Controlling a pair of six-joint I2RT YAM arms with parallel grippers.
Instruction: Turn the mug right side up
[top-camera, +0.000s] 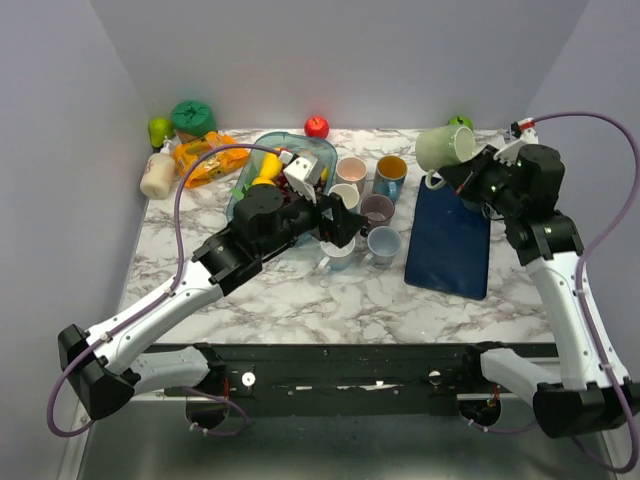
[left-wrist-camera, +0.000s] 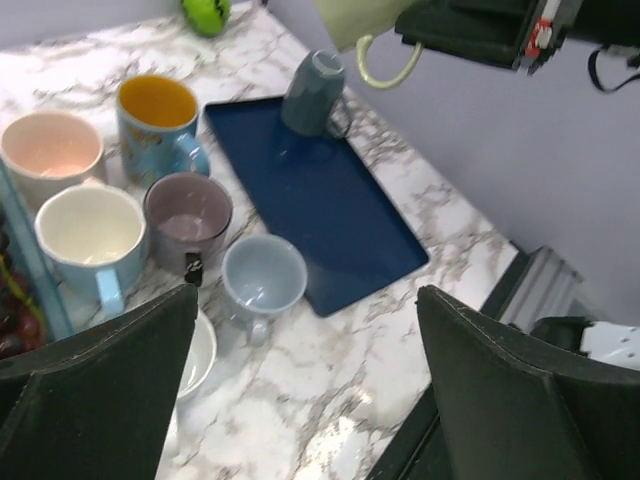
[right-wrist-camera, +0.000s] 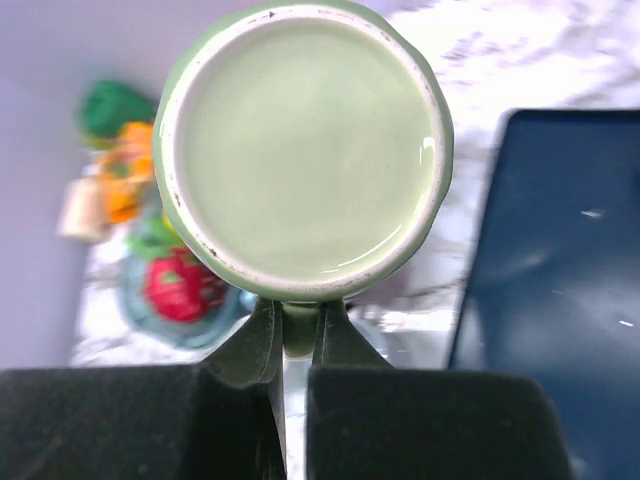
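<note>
Marble table (top-camera: 300, 300) w/ grey walls round it; nearest me is just veined stone. Next out, my left gripper (top-camera: 342, 222) hangs high over the upright mugs (left-wrist-camera: 188, 212), jaws spread as wide as they go, holding nothing. It's moving in to take the green mug from my right gripper, as far as I can judge. Those mugs, 6 by my count, all stand mouth up, so nothing to fix there.

Right of them lies the blue tray (top-camera: 450, 240). Above its far end my right gripper (right-wrist-camera: 293, 325) is pinched nearly shut on the handle of the green mug (right-wrist-camera: 300, 150), which is up in the air, clear of tray & table. My wrist cam looks straight at its glazed base. From overhead it reads as tipped on its side, approx. horizontal: neither mouth down nor mouth up.

Progress, my est.: pick-up done, lift done, rotation maybe halfway. Left to do:
- pass the mug over to my left gripper
- lower the mug & set its base flat on tray or stone
- let go & back off

The grip is on the handle only & narrow, so the mug could prob. swing during the handover.

On the tray's far end, below the held mug, a grey mug (left-wrist-camera: 313, 92) stands mouth down. Can't tell whether that 1 is also mine to flip. Beyond, at the back, sits a teal bin (top-camera: 283, 135) of toy food, w/ a red apple (top-camera: 316, 126) near the wall.
</note>
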